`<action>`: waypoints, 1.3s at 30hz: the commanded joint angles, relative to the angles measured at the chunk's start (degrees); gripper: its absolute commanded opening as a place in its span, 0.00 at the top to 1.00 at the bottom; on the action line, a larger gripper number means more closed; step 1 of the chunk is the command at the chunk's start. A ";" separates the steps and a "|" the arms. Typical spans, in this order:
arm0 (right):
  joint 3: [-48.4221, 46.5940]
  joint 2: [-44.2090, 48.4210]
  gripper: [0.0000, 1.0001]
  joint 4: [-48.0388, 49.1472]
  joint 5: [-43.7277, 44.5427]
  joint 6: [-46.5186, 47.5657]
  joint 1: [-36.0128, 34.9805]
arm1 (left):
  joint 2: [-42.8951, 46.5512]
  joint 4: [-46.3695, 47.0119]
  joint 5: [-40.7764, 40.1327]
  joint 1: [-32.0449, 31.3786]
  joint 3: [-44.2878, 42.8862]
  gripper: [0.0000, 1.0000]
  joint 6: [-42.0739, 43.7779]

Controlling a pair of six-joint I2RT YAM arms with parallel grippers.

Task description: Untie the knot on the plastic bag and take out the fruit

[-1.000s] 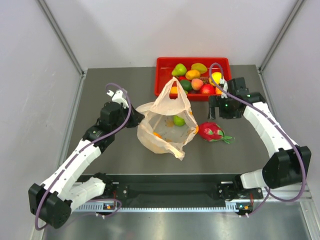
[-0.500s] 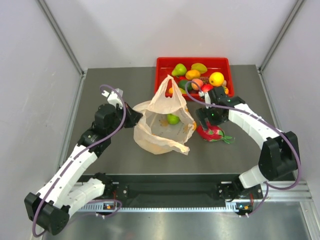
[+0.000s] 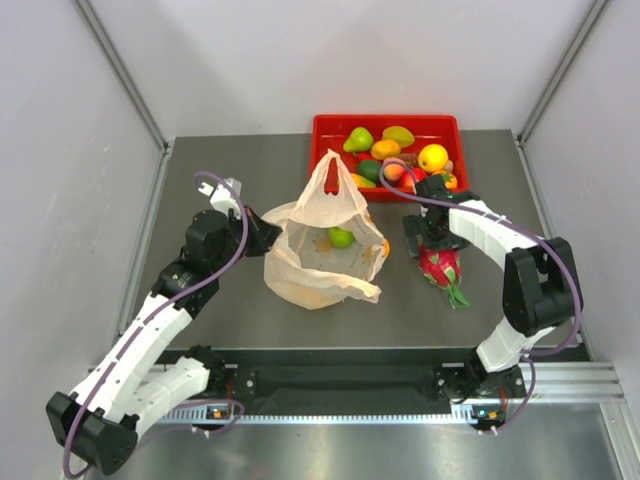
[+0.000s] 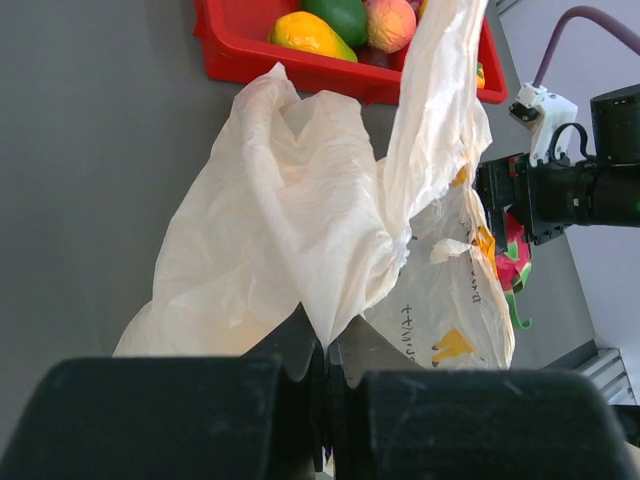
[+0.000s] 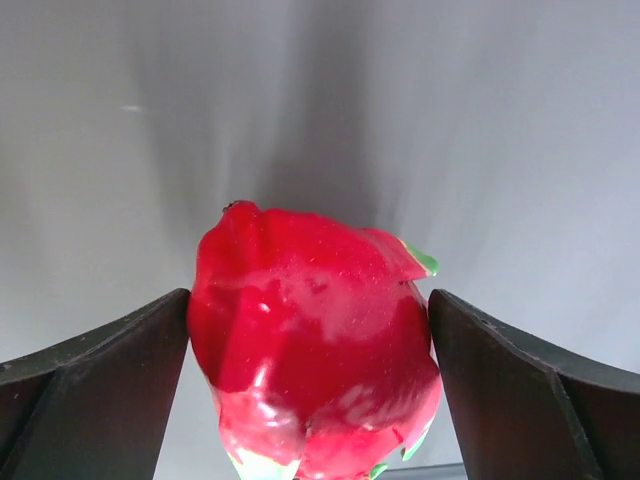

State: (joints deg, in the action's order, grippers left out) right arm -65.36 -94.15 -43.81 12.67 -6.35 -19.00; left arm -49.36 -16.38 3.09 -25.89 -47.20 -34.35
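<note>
Top external — pinching the plastic bag (image 3: 310, 275) at its 9 o'clock rim with the left gripper (image 3: 265, 235), holding the right gripper (image 5: 310, 300) open around the dragon fruit (image 3: 441, 268) at the bag's 3 o'clock.

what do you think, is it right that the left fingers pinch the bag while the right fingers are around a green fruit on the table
Not green: the right wrist view shows the right fingers around a red dragon fruit. The rest stands: the left fingers pinch the plastic bag, and that fruit is on the table.
</note>
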 commanded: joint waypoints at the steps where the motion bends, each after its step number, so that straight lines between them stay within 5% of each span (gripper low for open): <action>1: -2.49 2.56 0.00 -1.62 1.67 -3.32 0.99 | 0.94 1.26 -1.07 0.40 0.27 1.00 0.51; 17: 0.68 -3.32 0.05 -1.10 -0.71 -6.13 1.95 | 0.32 1.97 -0.81 0.49 0.44 1.00 0.77; 19: -0.29 -3.41 0.19 -1.36 -2.55 -5.52 2.21 | 0.15 1.97 -0.81 0.49 0.27 1.00 0.77; 22: -3.01 -2.18 0.62 -2.85 -6.32 -4.64 2.30 | -0.21 1.88 -0.81 0.49 -0.26 1.00 1.21; 23: -5.28 -1.57 0.92 -3.55 -7.03 -4.46 2.22 | -0.38 1.88 -0.89 0.49 -0.35 1.00 1.47; 24: -6.69 -0.43 1.00 -4.52 -7.48 -4.37 2.22 | -0.38 1.71 -0.81 0.58 -0.70 1.00 1.56; 32: -30.74 1.69 1.00 -10.95 -12.49 -3.93 2.66 | -1.17 1.70 -0.19 0.75 -1.40 1.00 2.36; 39: -55.20 -16.37 1.00 -4.64 -13.02 -15.23 6.08 | -1.09 0.48 0.33 0.93 -2.28 1.00 2.62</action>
State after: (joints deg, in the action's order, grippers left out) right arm -112.90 -102.17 -53.39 -0.40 -13.56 -15.05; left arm -50.52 -16.71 3.11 -25.36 -47.09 -32.80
